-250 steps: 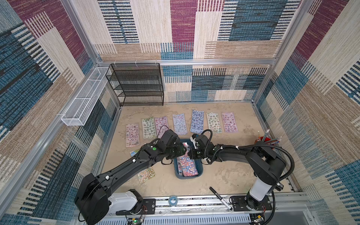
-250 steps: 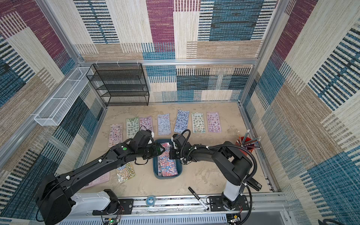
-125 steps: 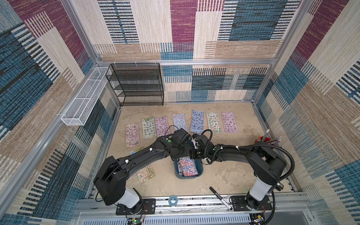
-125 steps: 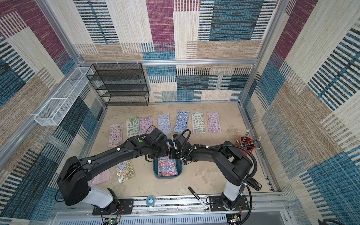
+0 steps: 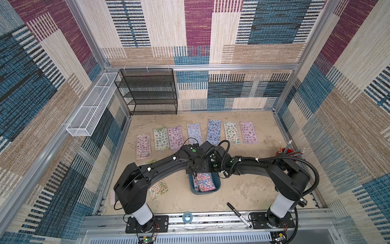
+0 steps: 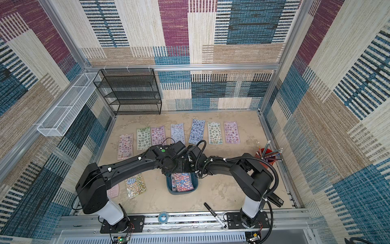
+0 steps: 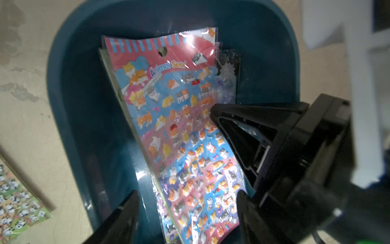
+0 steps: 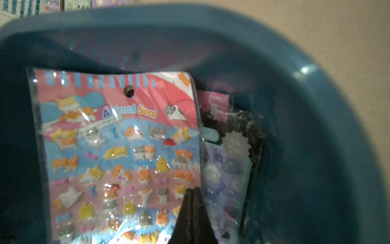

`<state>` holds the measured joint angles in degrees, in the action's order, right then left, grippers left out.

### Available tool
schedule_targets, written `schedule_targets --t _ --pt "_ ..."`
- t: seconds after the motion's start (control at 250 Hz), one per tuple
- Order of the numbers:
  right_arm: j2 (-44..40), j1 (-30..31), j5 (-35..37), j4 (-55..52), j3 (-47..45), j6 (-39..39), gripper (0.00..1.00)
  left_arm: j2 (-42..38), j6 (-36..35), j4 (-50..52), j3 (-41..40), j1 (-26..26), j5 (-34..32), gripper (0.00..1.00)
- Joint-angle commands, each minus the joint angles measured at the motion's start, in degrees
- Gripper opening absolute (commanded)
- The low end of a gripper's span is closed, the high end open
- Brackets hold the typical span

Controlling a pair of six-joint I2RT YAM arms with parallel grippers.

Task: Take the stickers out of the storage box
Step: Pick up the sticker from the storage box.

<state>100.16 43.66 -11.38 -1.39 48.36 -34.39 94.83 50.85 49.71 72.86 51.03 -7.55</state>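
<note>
Stickers (image 7: 173, 126) titled "Animal Seal" are pinched inside the storage box (image 7: 63, 105) by the right pincer (image 8: 192, 193); the left pincer (image 7: 186, 193) is spread open.

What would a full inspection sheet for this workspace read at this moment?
Surface: beige tabletop, mottled with stains.
Job's things: storage box holds the Animal Seal sheet on top of at least a lilac sheet; row of seven sheets lies beyond it, panda sheet beside the left arm.
Clutter: marker, tape roll, pencil cup, pink slab.
Grippers: left tool open over the box; right tool shut at the top sheet's edge, grip on it unclear.
Cables: wrist cable loop, ribbed hose on the right arm; no snag seen.
Surroundings: black mesh rack, white wire basket, patterned walls.
</note>
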Motion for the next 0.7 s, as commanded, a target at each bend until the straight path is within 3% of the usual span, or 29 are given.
schedule_targets --t 0.0,0.324,0.62,0.696 --pt "1.0 -0.2 4.4 -15.6 -1.0 0.9 0.0 0.3 0.3 -0.9 -0.5 -0.1 -0.6 0.72" --pt "0.7 -0.6 3.8 -15.3 -1.4 0.8 0.0 2.4 1.1 -8.2 -4.0 -0.1 2.1 0.54" --pt "0.4 -0.6 3.7 -15.2 -1.7 0.7 0.0 2.5 0.6 -9.1 -3.8 -0.3 2.8 0.22" --pt "0.1 -0.6 3.7 -15.4 -1.8 0.6 0.0 2.7 0.6 -9.5 -4.1 -0.6 3.2 0.05"
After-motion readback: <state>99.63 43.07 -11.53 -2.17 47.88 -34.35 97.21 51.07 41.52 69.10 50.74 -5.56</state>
